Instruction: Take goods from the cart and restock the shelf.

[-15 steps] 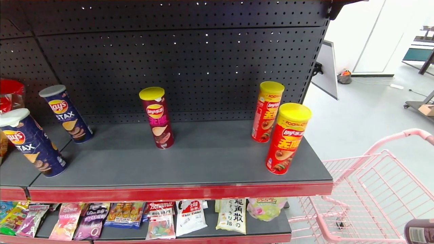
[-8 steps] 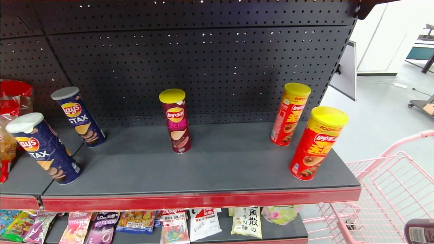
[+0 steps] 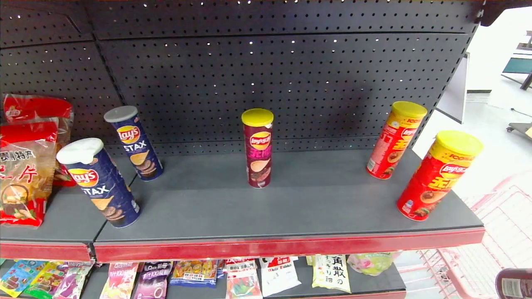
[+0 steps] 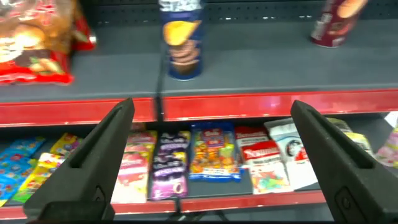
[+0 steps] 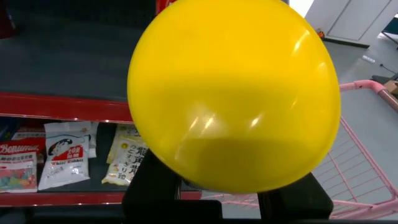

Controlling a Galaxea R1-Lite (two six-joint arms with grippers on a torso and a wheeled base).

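A snack shelf (image 3: 291, 245) with a red front edge is pictured in the head view, backed by a black pegboard panel (image 3: 270, 74). A maroon can (image 3: 258, 148) with a yellow lid is stood upright at the centre of the frame, near the back of the shelf. Two red cans (image 3: 396, 140) with yellow lids are set at the right, one near the panel and the other (image 3: 439, 175) close to the front right corner of the board. Two blue cans (image 3: 133, 143) with pale lids are placed at the left, one behind the other (image 3: 99, 182). Each can's label bears a round red-and-yellow emblem, lettering and pictured crisps. Red bags (image 3: 27, 174) printed with large characters are stacked at the far left. Small packets (image 3: 274, 278) with bright printed fronts are laid in a row on the tier below.

A pink wire cart (image 3: 498, 232) is seen at the lower right of the frame. The held can (image 5: 233, 93) is gripped by the right gripper (image 5: 225, 198), its jaws closed against the sides below the yellow lid. Its dark maroon body (image 3: 513, 283) is caught in the lower right corner of the head view, over the cart and apart from the shelf.

The left gripper (image 4: 211, 107) is held before the shelf's front edge, its jaws spread wide with nothing between them.
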